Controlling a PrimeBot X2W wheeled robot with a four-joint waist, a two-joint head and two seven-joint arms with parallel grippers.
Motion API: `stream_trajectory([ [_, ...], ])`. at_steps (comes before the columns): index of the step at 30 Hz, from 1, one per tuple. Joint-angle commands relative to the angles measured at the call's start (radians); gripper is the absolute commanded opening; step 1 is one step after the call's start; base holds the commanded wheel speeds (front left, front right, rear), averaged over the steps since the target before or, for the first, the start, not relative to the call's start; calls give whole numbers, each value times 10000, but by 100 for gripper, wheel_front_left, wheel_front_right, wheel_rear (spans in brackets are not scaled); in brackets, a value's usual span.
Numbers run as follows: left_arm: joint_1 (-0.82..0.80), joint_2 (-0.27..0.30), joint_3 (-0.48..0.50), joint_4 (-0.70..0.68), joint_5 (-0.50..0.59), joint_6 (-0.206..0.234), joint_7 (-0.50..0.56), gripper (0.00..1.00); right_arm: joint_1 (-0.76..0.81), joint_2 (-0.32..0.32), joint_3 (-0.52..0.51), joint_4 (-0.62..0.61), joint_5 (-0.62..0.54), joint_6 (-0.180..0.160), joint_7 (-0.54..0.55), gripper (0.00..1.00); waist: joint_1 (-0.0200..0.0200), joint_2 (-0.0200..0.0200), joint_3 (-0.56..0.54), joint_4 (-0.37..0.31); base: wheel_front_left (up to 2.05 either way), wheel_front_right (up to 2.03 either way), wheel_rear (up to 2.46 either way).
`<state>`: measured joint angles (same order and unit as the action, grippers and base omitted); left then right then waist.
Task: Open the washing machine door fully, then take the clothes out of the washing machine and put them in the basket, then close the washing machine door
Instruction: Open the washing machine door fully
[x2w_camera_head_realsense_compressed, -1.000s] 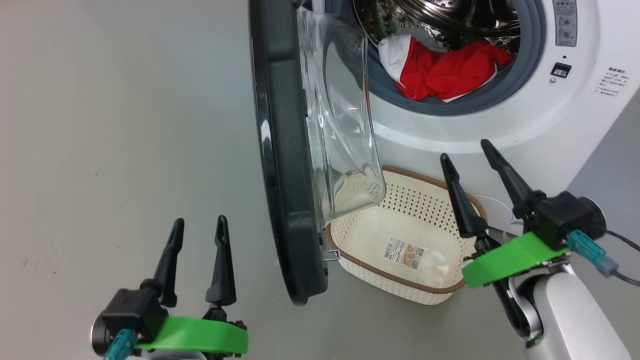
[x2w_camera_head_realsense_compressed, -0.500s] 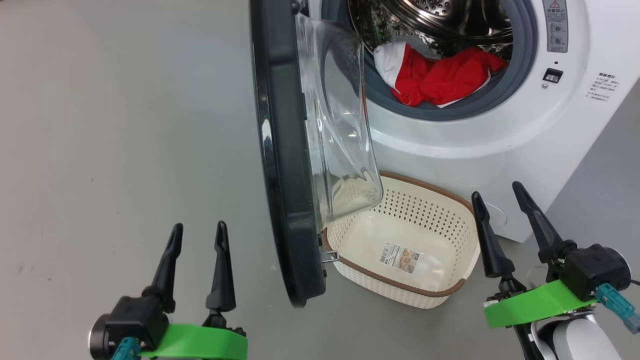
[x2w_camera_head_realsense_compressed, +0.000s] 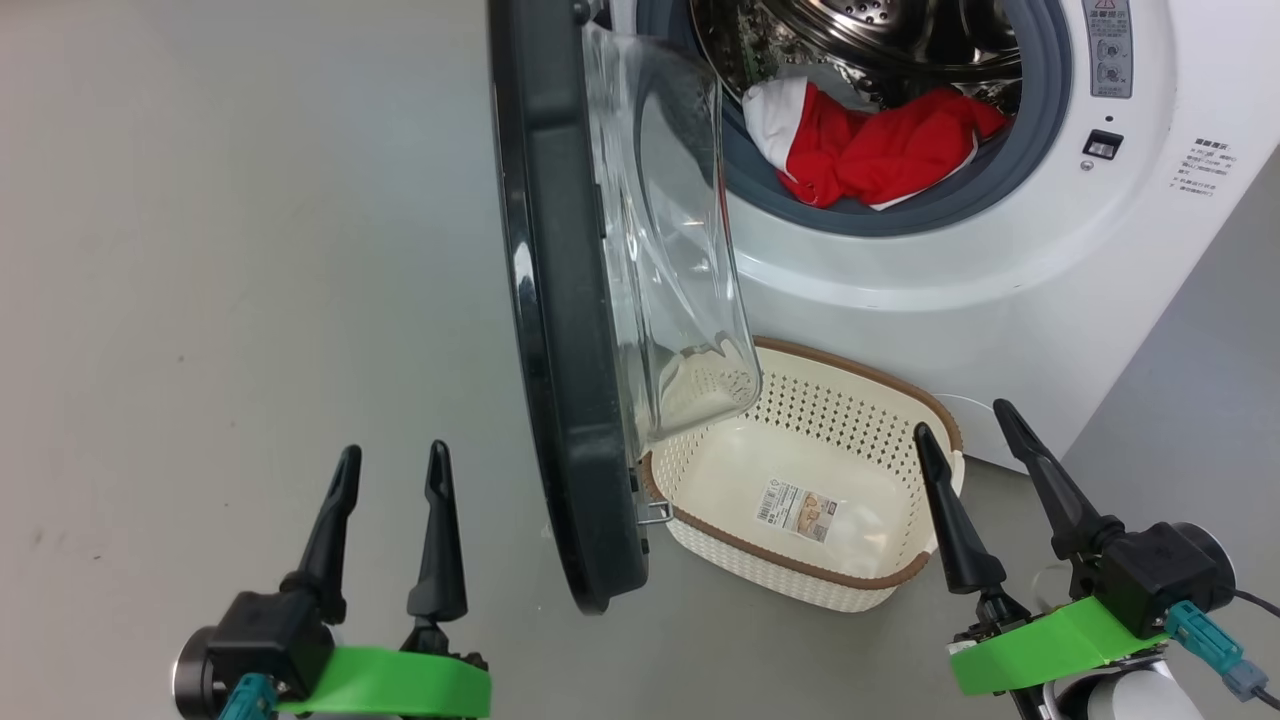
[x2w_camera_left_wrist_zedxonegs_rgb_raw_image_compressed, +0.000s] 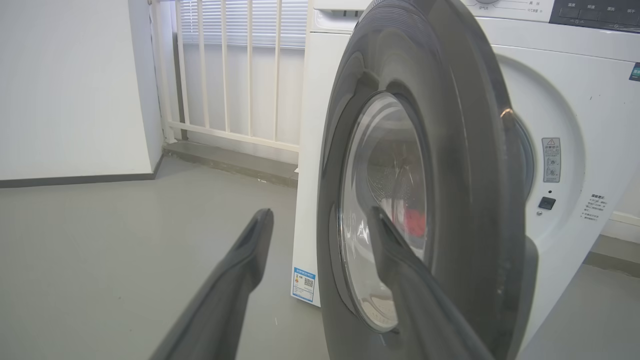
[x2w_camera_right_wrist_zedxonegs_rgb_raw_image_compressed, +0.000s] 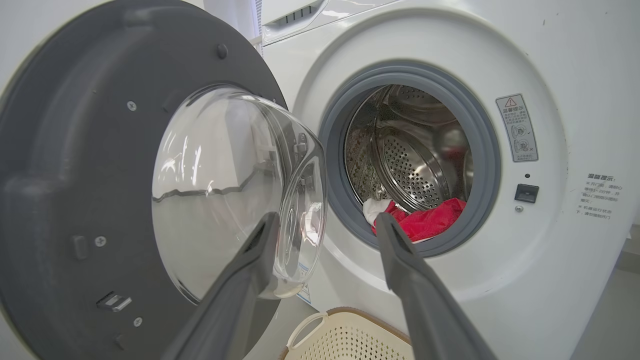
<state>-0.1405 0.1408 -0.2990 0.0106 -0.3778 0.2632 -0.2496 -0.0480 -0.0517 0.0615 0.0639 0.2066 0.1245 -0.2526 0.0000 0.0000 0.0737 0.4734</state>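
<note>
Your left gripper, wide, empty, sits left of the door, which stands out edge-on. Clothes lie at the drum mouth, above the basket. Your right gripper, wide, empty, points at them: nearer arm.

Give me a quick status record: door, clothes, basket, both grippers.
door: open, swung out from the washing machine
clothes: red and white, in the drum, at the front of the opening
basket: on the floor below the opening, no clothes in it
left gripper: open, empty, left of the door
right gripper: open, empty, by the basket's right end
</note>
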Motion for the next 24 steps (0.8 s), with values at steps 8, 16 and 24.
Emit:
stream_trajectory([
  [8, -74, 27, 463, -181, 178, -94, -120, 100, -168, 14, 194, -326, -36, 62, -89, 100, 0, 0, -18, -11, 0, 0, 0],
  [16, -85, 7, 496, -245, 192, -205, -121, 0, -125, 14, 210, -273, 37, 62, -90, 100, 0, 0, -88, -35, 0, 0, 0],
  [24, -475, -65, 450, -1251, 368, -383, -121, 0, -131, 14, 181, -225, 86, 62, -91, 100, 0, 0, -103, -60, 0, 0, 0],
])
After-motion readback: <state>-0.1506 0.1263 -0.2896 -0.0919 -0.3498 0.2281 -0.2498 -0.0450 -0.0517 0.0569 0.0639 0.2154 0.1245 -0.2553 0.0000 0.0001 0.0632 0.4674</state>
